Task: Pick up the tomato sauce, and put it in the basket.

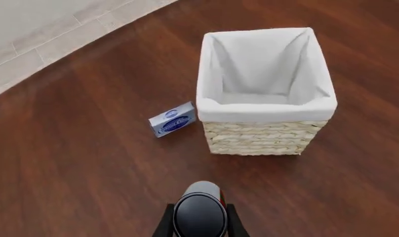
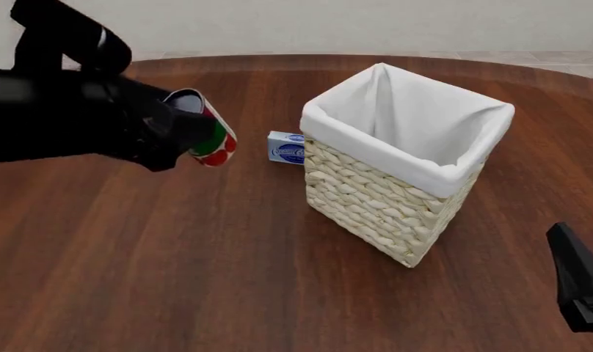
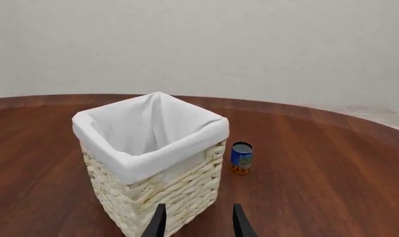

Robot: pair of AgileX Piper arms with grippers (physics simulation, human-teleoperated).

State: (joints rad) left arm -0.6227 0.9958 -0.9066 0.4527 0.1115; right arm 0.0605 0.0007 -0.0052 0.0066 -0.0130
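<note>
The tomato sauce, a small tin can with a red label, green band and tomato marks, is held tilted in the air by my left gripper, left of the basket. In the left wrist view the can's grey top sits between the shut fingers, with the cream wicker basket ahead and lower, its white liner showing nothing inside. My right gripper is open and holds nothing, well clear of the basket, to its front right.
A small blue-and-white box lies on the brown table next to the basket's left side, also in the left wrist view. A small blue can stands behind the basket. The right arm's dark body is at the front right.
</note>
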